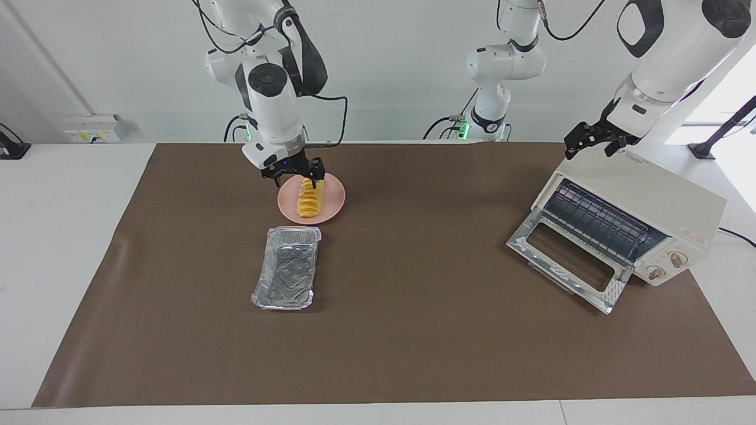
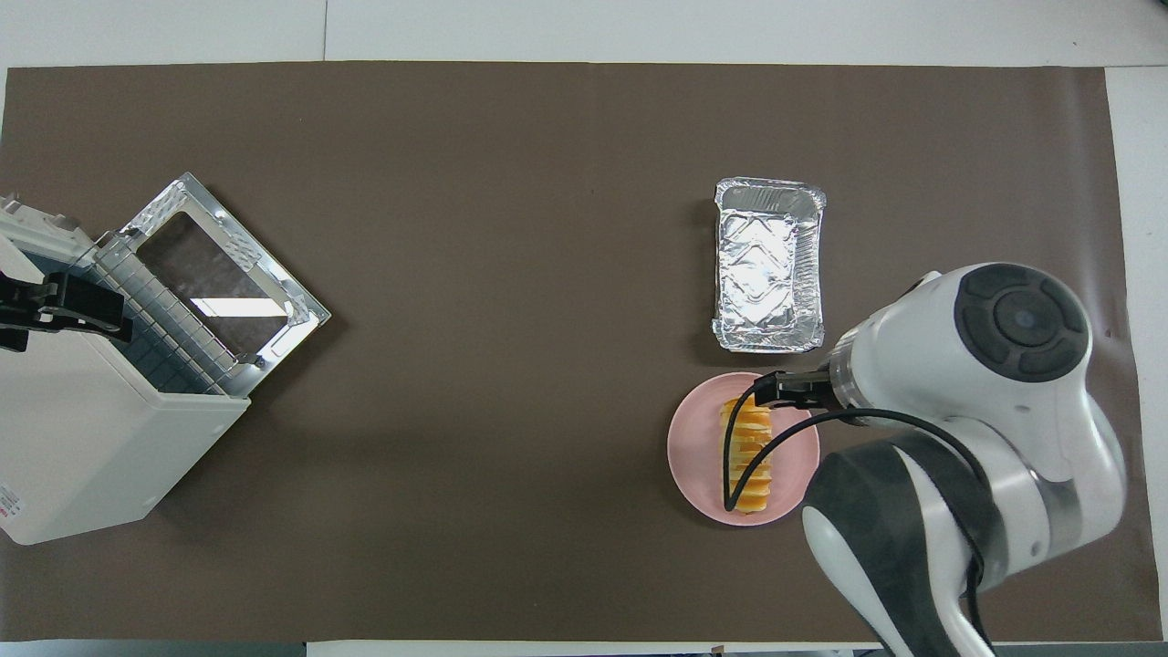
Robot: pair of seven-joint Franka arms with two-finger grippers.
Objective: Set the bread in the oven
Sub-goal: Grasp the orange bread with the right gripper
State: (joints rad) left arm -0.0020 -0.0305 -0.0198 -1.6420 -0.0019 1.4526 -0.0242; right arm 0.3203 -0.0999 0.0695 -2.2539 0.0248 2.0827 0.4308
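Observation:
The golden ridged bread (image 1: 309,199) lies on a round pink plate (image 1: 338,199) toward the right arm's end of the table; it also shows in the overhead view (image 2: 748,449). My right gripper (image 1: 297,177) is open and hangs low over the end of the bread farther from the robots, with one finger (image 1: 315,177) at the loaf. The cream-white oven (image 1: 649,198) stands at the left arm's end, its glass door (image 1: 567,260) dropped open and the wire rack showing. My left gripper (image 1: 589,147) is open and empty above the oven's top.
A crinkled silver foil tray (image 1: 287,268) lies just farther from the robots than the plate. The brown mat (image 1: 413,307) covers the table. A black cable (image 2: 744,456) from the right arm loops over the plate in the overhead view.

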